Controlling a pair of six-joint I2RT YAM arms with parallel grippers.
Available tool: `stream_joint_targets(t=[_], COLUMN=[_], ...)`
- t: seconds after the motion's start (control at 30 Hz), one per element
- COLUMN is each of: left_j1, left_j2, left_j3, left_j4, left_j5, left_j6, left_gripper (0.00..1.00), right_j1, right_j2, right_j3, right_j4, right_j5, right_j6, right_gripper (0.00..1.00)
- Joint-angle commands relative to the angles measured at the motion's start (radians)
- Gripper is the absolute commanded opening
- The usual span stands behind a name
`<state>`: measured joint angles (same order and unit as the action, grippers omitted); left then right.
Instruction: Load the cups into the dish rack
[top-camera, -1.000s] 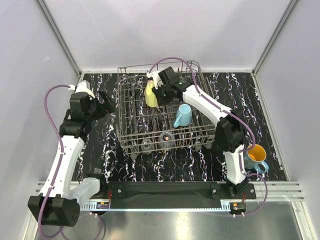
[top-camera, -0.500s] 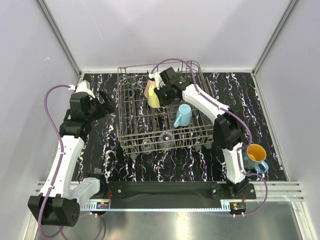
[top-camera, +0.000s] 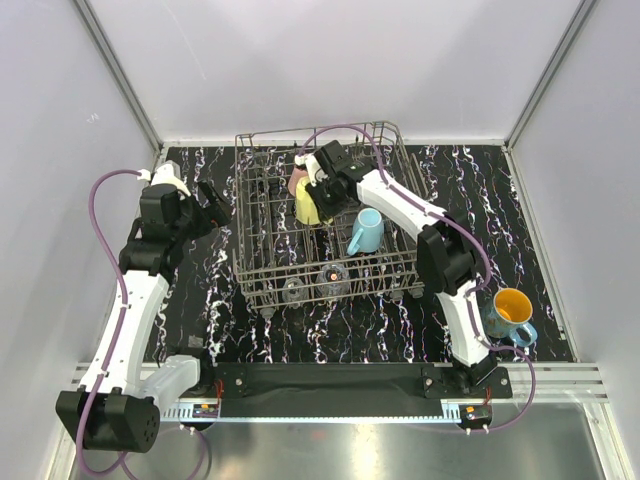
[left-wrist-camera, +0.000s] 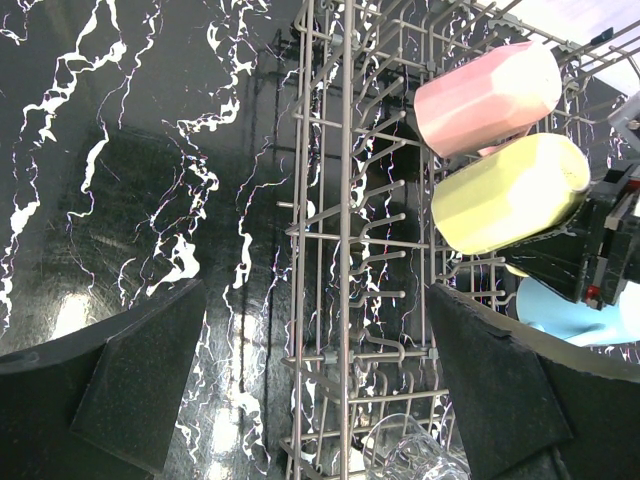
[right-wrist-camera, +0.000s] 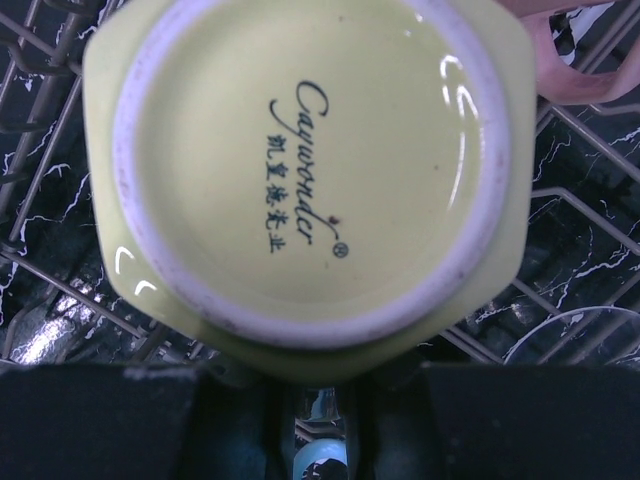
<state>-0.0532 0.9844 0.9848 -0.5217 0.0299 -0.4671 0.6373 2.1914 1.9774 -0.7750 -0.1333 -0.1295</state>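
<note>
Over the far rows of the dish rack — right pincer appears clamped on the tilted yellow mug, just beside the pink mug | left pincer gapes empty above the surface | best: settle mouth-down between tines, spare its neighbour, then release

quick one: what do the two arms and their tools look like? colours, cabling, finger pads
The left arm and right arm both have white links with black joint housings. A purple cable loops along each one towards the wrist. The left tool has broad, matt black fingers with a grainy surface; the right tool shows similar black fingers. I can't make out any markings.
</note>
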Motion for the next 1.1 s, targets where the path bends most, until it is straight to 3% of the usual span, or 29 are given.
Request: stream_joint_targets(t=[0.0,0.13,0.3,0.53,0.87,0.93,0.97,1.07], left_j1=[0.004,0.004,0.004,0.004,0.004,0.004,0.004,0.004], left_j2=[0.005,0.003,0.003,-0.001,0.0,0.0,0.0,-0.001], left_j3=[0.009,0.009,0.008,0.006,0.005,0.008,0.006,0.011], left_j4=[0.046,0.046,0.049,0.048,0.049,0.051,0.048,0.046], left_j5=[0.007,0.005,0.01,0.005,0.018,0.021,0.019,0.022], left_j6=[0.018,0.018,0.016,0.018,0.015,0.013,0.013,0.015], left_gripper=[0.99,0.99,0.99,0.99,0.99,0.99,0.99,0.99], right_j1=[-0.005,-0.005,-0.004,-0.002,-0.004,-0.002,-0.004,-0.005], right_j2=[0.004,0.027,0.018,-0.03,-0.289,-0.335,-0.385,-0.493], right_j3=[0.084,0.119,0.118,0.158,0.159,0.14,0.124,0.034], right_j4=[0.053,0.023,0.025,-0.007,-0.035,-0.027,-0.012,0.026], right_j5=[0.014,0.015,0.018,0.027,0.118,0.188,0.23,0.561], right_j6=[0.016,0.016,0.025,0.056,0.123,0.16,0.174,0.206], right_gripper=[0.19,0.3,0.63,0.7,0.84,0.88,0.94,1.0])
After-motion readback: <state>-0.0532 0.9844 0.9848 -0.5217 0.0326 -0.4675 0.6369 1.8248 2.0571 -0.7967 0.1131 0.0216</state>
